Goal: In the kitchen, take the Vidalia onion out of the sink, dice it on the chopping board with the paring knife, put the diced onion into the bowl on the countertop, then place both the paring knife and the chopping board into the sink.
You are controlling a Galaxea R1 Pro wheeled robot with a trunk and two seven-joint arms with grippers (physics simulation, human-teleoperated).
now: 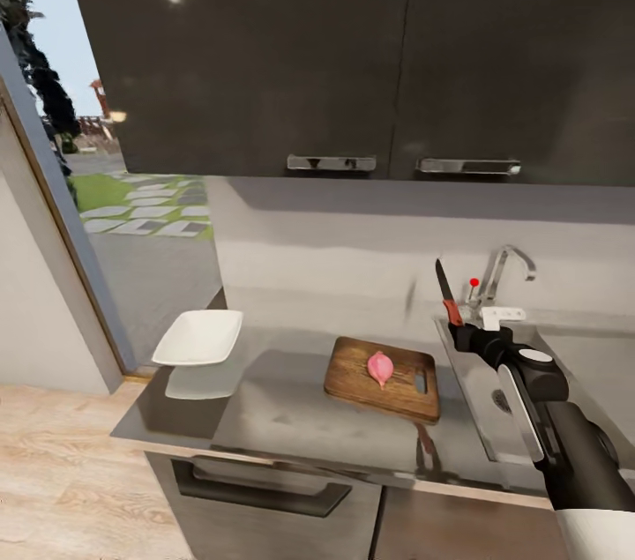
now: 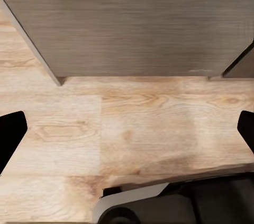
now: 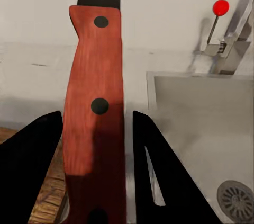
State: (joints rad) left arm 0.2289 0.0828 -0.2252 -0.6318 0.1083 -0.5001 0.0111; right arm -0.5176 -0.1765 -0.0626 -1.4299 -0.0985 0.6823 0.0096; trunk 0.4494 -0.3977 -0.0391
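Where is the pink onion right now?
In the head view the onion lies whole on the chopping board, on the countertop between the bowl and the sink.

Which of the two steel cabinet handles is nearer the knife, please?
The right handle, on the right door, almost straight above the knife in the right pincer; the left handle sits farther toward the window.
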